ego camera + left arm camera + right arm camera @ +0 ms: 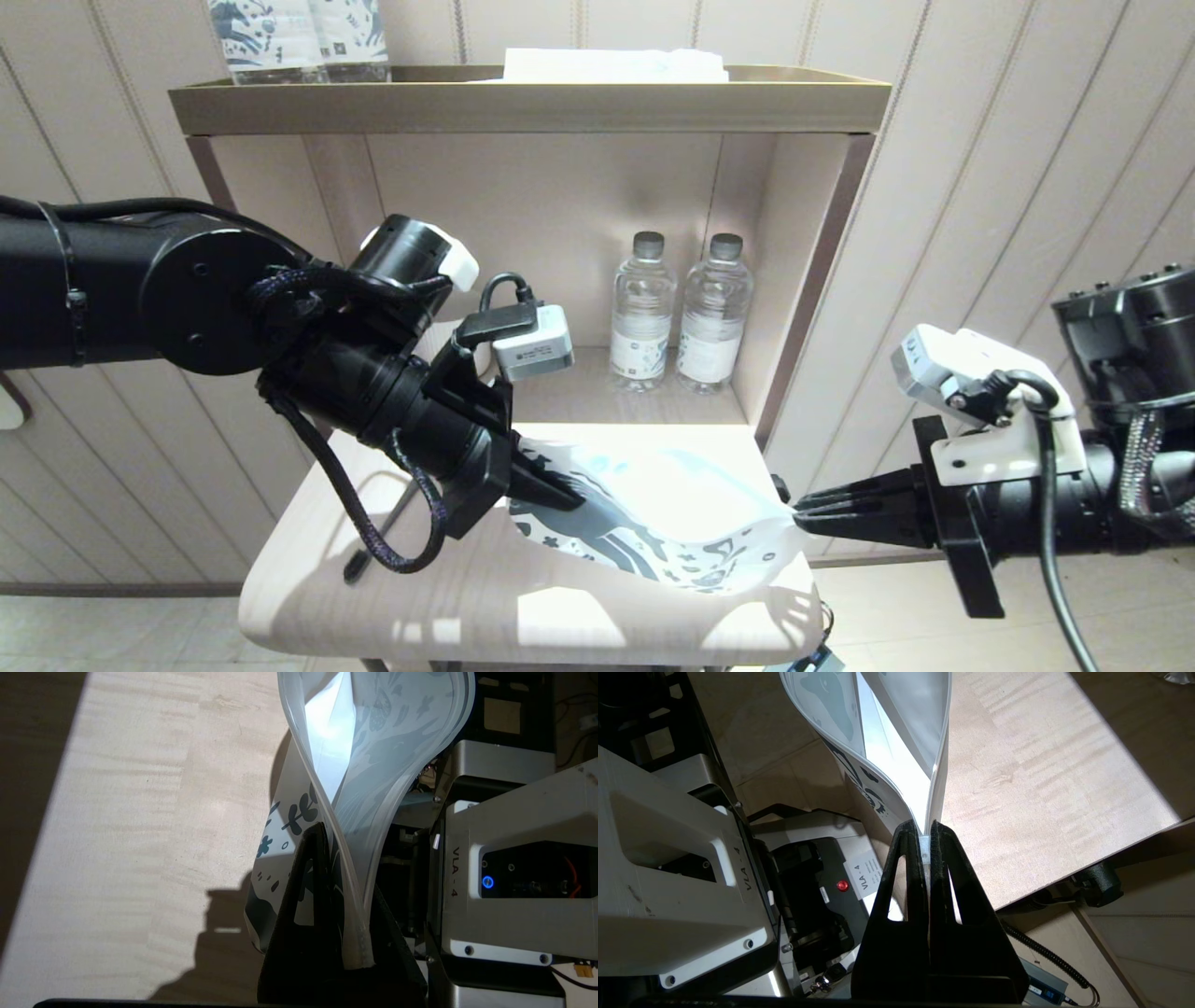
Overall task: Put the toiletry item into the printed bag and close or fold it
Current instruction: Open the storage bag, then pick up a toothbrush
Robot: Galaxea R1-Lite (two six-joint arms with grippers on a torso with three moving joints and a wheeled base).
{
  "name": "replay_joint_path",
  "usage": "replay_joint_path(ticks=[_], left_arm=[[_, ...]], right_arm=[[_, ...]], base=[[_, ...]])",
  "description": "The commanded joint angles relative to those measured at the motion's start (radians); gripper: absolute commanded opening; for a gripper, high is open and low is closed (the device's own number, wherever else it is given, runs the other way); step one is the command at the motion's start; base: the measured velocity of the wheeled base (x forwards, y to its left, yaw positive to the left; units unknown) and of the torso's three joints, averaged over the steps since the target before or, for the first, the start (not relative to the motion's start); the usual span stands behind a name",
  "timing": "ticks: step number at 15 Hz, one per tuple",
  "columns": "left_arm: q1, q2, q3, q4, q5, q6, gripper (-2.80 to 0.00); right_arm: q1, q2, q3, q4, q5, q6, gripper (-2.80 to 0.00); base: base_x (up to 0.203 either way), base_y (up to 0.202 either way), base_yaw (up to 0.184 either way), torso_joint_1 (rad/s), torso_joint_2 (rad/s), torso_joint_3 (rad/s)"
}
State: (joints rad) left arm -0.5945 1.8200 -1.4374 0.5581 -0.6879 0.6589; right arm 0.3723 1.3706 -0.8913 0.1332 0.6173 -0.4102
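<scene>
Jaws clenched on both sides: left jaws pinching the 9 o'clock end of the flat white plastic pouch printed with a dark blue horse and flowers, right jaws pinching its 3 o'clock corner. Pouch slung between them just above the pale wooden worktop, sagging in the middle, mouth bowed open in both wrist views.

Nothing visible inside the pouch. Slim grey-handled toothbrush with a dark head apparently lying on the worktop at about 8 o'clock from the pouch, partly hidden behind the left arm's cable.

Likely trouble from here:
- No arm free for the toothbrush. Letting go of either end probably means a collapsed mouth and a drooping pouch.
- Pulling the two ends further apart: seam drawn taut, opening flattened shut.
- Thin slick film held only at its edges; a twist or tug enough to slip it out.
- Pouch near the worktop's front edge at 6 o'clock, so a dropped end could slide off.
- Left arm and cable close over the toothbrush; a careless sweep could knock it away.
</scene>
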Motion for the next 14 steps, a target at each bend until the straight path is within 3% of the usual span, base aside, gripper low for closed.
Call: replay_joint_path(ticks=[1,2,3,9,12,14], left_arm=[[0.001,0.001,0.000,0.003,-0.004,0.004,-2.80],[0.000,0.001,0.000,0.003,-0.004,0.004,-2.80],[0.001,0.001,0.000,0.003,-0.004,0.004,-2.80],[0.013,-0.016,0.020,0.003,-0.007,0.004,-2.80],[0.041,-0.081,0.089,-0.002,-0.006,0.004,-2.80],[0.087,-0.148,0.122,-0.005,-0.007,0.002,-2.80]], right_arm=[[0.000,0.005,0.005,-0.005,0.005,-0.003,-2.80],[0.000,0.002,0.011,-0.009,0.004,-0.004,-2.79],[0.000,0.002,0.006,-0.008,0.005,-0.004,0.00],[-0.003,-0.008,-0.004,-0.006,0.012,-0.004,0.00],[-0.022,-0.039,-0.032,-0.004,0.029,0.001,0.00],[-0.031,-0.047,-0.057,-0.005,0.037,0.061,0.00]], base=[[0.000,0.000,0.000,0.000,0.00,0.000],[0.000,0.000,0.000,0.000,0.00,0.000],[0.000,0.000,0.000,0.000,0.00,0.000],[0.000,0.000,0.000,0.000,0.00,0.000],[0.000,0.000,0.000,0.000,0.00,0.000],[0.000,0.000,0.000,0.000,0.00,0.000]])
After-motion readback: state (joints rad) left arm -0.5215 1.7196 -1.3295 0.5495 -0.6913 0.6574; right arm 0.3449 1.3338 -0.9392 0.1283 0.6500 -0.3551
